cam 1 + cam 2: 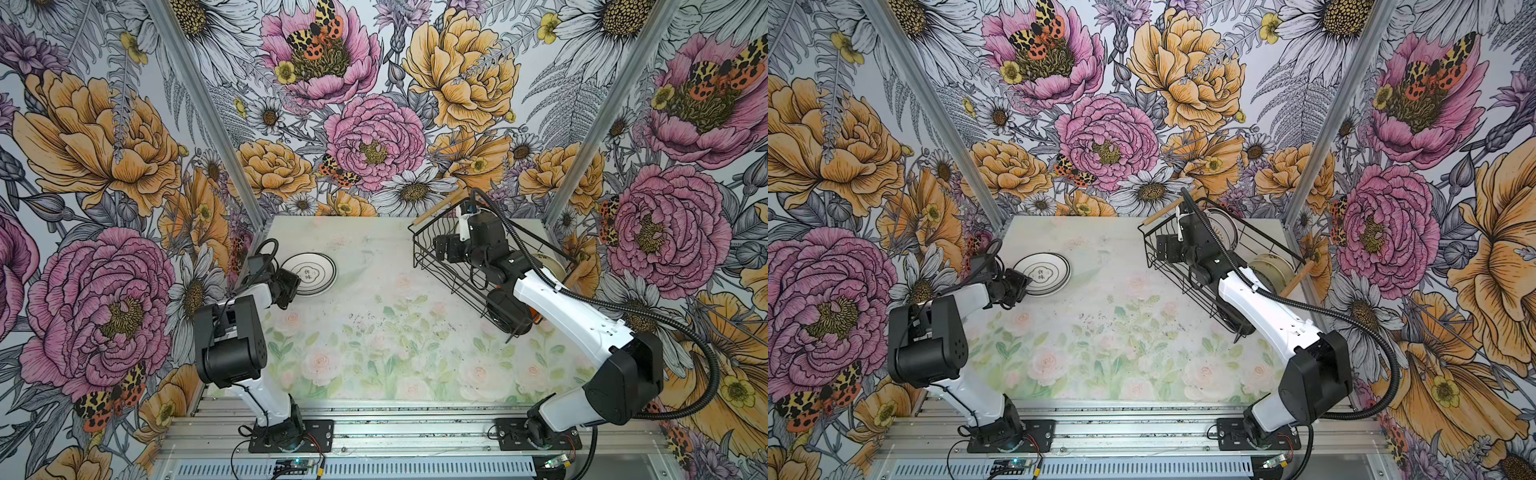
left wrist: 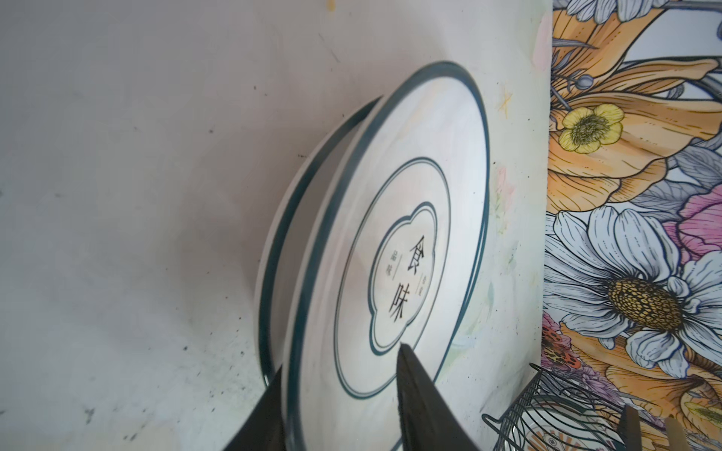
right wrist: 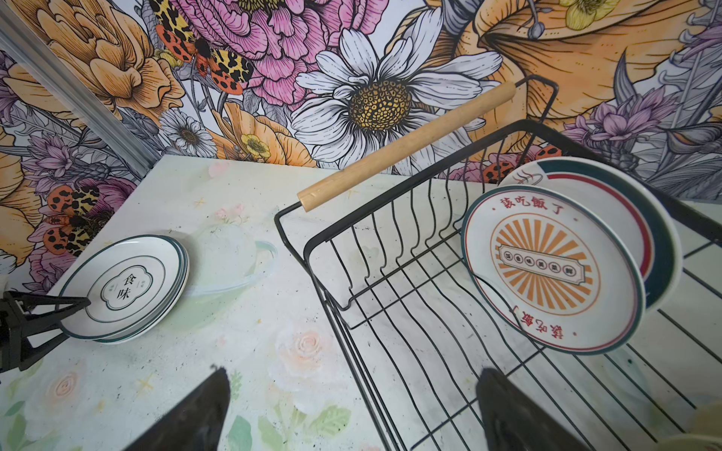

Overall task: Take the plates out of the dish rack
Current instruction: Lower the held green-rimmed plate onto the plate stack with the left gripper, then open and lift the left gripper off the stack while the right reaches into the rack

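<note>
Plates (image 3: 125, 289): two stacked on table (image 3: 250, 363)

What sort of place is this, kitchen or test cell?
Probably a robot test booth, not a kitchen: two arms bolted to an aluminium rail, floral-print walls boxing in a table, and a dish rack of plates as the only kitchenware.

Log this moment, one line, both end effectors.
left end effector: open, straddling rim of top stacked white plate | right end effector: open, empty, at dish rack | sunburst plate: leaning in rack
</note>
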Available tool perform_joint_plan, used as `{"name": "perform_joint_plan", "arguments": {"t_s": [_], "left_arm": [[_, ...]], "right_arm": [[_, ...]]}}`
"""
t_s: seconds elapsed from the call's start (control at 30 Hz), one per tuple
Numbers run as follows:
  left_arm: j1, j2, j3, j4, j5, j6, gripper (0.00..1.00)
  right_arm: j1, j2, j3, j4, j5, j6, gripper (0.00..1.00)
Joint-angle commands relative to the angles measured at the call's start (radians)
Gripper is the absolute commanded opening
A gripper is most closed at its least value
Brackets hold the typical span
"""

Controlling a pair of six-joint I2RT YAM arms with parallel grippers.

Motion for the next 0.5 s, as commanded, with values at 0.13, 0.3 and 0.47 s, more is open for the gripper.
{"name": "perform_joint_plan", "arguments": {"t_s": [0.13, 0.3, 0.47], "left_arm": [[-0.008, 0.038, 0.079, -0.106, 0.009, 0.069, 0.45], [-0.008, 0.072, 0.140, -0.223, -0.006, 0.112, 0.48], [-0.013, 0.074, 0.171, -0.299, -0.031, 0.159, 0.53]], "right_arm": [[-0.009, -0.034, -0.007, 0.003, 0.000, 0.000, 0.99], [-0.010, -0.030, -0.009, 0.004, -0.006, 0.000, 0.99], [-0.010, -0.022, -0.010, 0.004, -0.008, 0.002, 0.99]]}}
